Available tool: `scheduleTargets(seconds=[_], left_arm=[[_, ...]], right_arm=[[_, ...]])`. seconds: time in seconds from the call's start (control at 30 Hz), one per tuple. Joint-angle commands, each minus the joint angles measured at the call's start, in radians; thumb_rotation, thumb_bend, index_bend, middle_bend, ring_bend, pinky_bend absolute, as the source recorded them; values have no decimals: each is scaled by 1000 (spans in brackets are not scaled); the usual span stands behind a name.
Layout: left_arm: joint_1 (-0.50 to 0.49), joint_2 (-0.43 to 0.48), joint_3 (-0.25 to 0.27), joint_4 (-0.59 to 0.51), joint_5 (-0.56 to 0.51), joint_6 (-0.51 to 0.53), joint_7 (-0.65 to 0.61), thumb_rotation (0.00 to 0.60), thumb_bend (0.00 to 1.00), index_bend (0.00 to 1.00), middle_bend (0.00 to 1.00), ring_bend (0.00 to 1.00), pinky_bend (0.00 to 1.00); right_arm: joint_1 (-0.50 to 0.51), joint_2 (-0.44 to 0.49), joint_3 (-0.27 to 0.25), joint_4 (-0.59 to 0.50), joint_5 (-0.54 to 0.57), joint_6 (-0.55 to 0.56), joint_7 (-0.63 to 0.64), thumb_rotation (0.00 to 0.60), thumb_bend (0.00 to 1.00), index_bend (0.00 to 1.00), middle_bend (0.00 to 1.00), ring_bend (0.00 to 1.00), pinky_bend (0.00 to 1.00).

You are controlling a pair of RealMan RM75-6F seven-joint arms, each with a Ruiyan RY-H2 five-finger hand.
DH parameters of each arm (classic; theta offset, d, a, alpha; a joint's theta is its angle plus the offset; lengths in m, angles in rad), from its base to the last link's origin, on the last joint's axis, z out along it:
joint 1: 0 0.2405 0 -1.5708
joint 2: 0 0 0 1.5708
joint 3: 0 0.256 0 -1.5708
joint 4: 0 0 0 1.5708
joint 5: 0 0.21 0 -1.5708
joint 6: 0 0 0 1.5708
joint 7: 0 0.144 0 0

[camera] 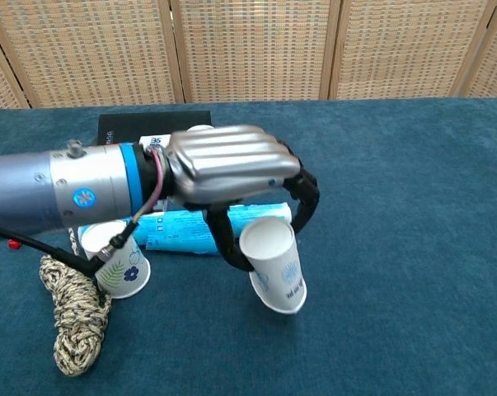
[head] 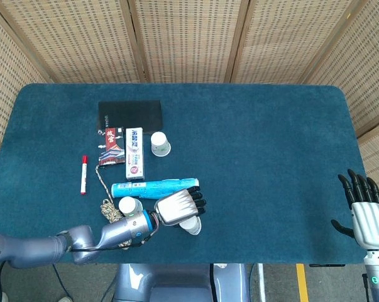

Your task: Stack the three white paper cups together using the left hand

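Observation:
Three white paper cups with flower prints stand upside down. My left hand grips the nearest cup between thumb and fingers and holds it tilted, its rim just off the cloth. A second cup stands to the left beside the rope. The third cup stands farther back next to the boxes; in the chest view the hand hides all but its top edge. My right hand hangs at the table's right edge, fingers spread, holding nothing.
A blue tube lies just behind the held cup. A coil of rope lies front left. Farther back are a black case, two small boxes and a red marker. The table has a teal cloth.

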Motion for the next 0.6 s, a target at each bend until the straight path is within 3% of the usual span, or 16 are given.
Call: scheduleTargets(seconds=[0.03, 0.2, 0.37, 0.6], left_arm=[[38, 174, -34, -153, -69, 32, 38, 600, 105, 526, 390, 312, 206], [110, 391, -22, -313, -157, 46, 81, 600, 101, 513, 381, 306, 176], [187, 547, 31, -365, -161, 90, 64, 600, 98, 509, 378, 282, 143], [231, 569, 73, -317, -146, 114, -28, 600, 95, 506, 374, 277, 137]], right_arm=[[-1, -2, -3, -2, -6, 3, -6, 600, 0, 0, 0, 0, 0], [-3, -6, -13, -9, -24, 7, -20, 600, 0, 0, 0, 0, 0], [-6, -10, -20, -14, -38, 15, -34, 600, 0, 0, 0, 0, 0], [-6, -16, -31, -20, -58, 17, -51, 600, 0, 0, 0, 0, 0]])
